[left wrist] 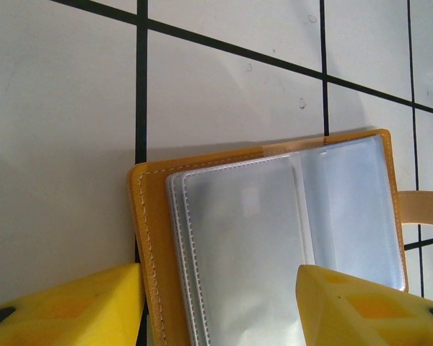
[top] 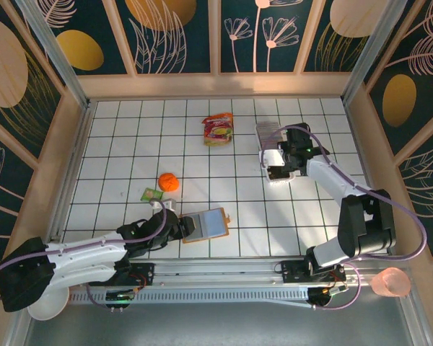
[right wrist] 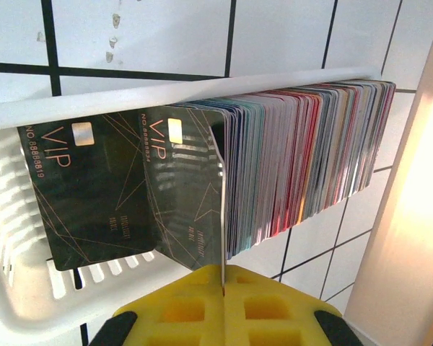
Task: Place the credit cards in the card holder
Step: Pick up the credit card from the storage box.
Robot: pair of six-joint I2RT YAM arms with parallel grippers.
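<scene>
Yellow pads (right wrist: 289, 292) of my right jaws: pinched shut on one credit card (right wrist: 221, 216), edge-on, fronting the credit cards (right wrist: 310, 151) stacked in white tray (right wrist: 130, 101). My left jaws: spread apart over the open card holder (left wrist: 274, 238) on tabletop (left wrist: 58, 144).

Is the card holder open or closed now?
Open. The card holder lies spread on the table, its clear sleeves facing up; the visible ones hold no card.

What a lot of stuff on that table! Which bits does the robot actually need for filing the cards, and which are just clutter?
For the job:
- credit cards, stacked in a white tray, one pinched in the right gripper
- card holder, lying open

Just lying about:
- snack packet
- orange ball
- small green packet
- pink cup
</scene>
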